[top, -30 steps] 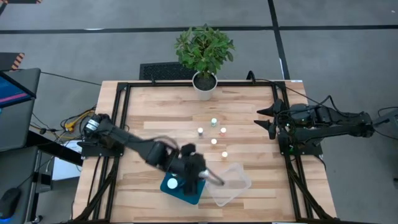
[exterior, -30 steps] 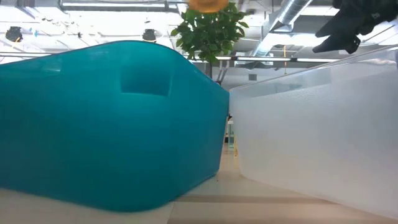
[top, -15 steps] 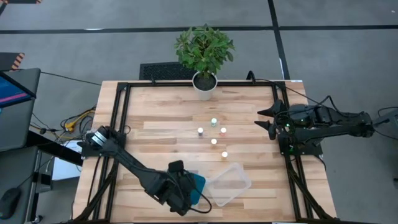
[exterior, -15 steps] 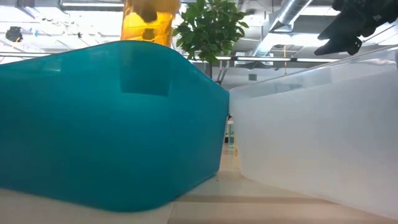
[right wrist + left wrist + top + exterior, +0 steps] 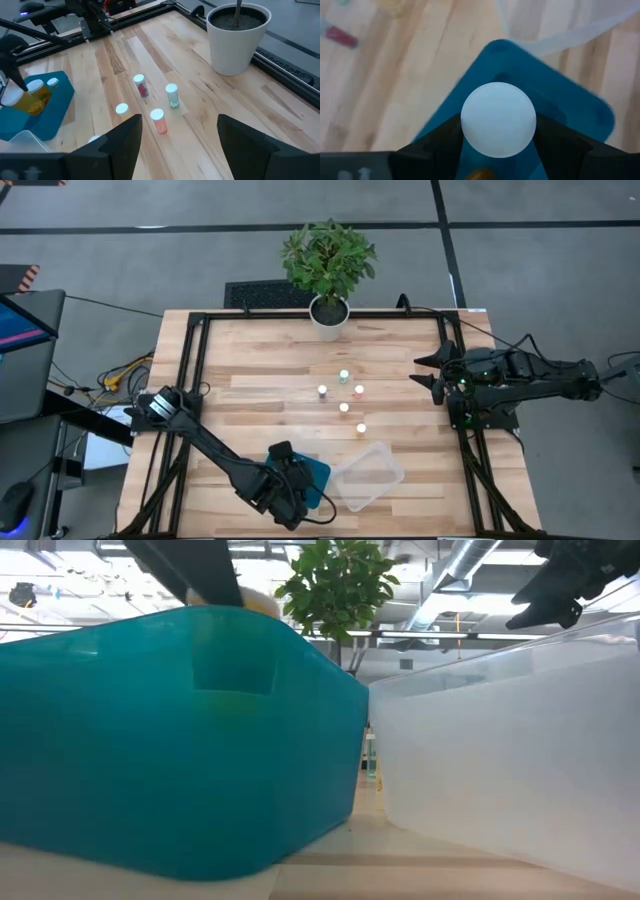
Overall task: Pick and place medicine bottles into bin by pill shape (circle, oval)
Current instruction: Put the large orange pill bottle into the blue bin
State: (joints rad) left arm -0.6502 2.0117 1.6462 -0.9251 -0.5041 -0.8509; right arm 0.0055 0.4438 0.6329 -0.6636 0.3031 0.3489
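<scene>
Between the left tool's (image 5: 497,150) fingers, a white-capped bottle (image 5: 498,125), over the teal bin (image 5: 570,107).

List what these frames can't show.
- Blue bin contents: low view, opaque wall hides them.
- Held bottle body and pill shape: left wrist view, white cap covers it.
- Left gripper fingertips: high view, the arm covers them.
- Loose bottles' pills: high view, too small.

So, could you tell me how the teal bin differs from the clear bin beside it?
The teal bin is opaque; the clear bin is see-through. The left gripper holds a white-capped bottle over the teal bin; no gripper is at the clear bin. Both sit side by side on the table.
</scene>
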